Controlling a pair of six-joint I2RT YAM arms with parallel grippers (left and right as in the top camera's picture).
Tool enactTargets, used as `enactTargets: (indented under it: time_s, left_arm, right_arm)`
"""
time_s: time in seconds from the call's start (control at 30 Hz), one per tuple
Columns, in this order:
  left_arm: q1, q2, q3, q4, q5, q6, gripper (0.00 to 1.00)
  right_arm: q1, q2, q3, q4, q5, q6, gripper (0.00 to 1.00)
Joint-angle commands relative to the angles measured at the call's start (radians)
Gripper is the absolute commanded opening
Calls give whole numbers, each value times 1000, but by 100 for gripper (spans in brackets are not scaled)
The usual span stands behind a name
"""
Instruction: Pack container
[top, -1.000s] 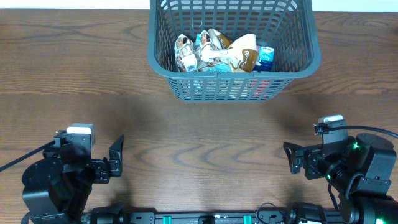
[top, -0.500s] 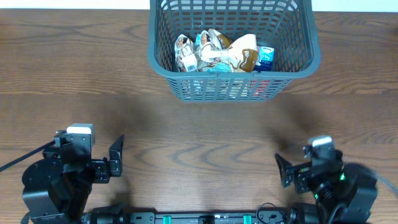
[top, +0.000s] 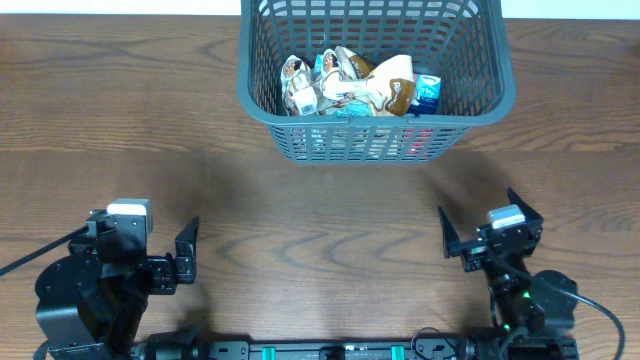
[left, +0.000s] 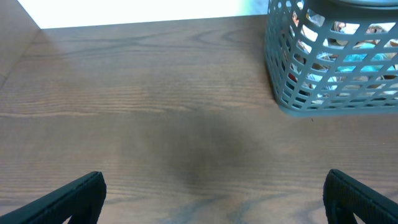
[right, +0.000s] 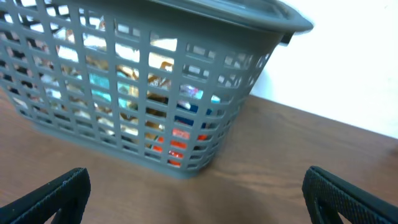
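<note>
- Container (top: 300, 140), the grey-blue slotted basket, stands on the wooden surface (top: 320, 220) at its far edge, with both arms well short of its near wall.
- Snack packets (top: 350, 85) lie heaped inside the container, against its near wall. None pokes over the rim.
- Right end effector (right: 198, 190) has shifted over the last second. It was low and off past the container's right corner. It now sits closer in and turned to face the container's near wall, below its right half.
- Its jaws stand wide apart and hold nothing. The right wrist view looks straight through the lattice at the packets.
- Left end effector (left: 214, 183) has not moved. It is likewise spread wide and empty, below and to the left of the container's left corner.
- No packet shows on the surface outside the container in any view, so the packing looks done or close to it. The right arm's move seems a settling or checking pose, not a reach for another item.
</note>
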Motion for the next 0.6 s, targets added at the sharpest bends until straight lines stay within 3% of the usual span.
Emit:
enactTargets:
  time_s: [0.0,0.3,0.57]
  left_arm:
    - [2,0,1,1,-2,-6,99]
    - [2,0,1,0,-2,-6,99]
    - [2,0,1,1,-2,-6,99]
  right_arm:
    - [39,-8,-59,61,93,8,99]
    - [92,-43,-186,237,269,8,99]
    - [90,-132,-272,223,277,5,99]
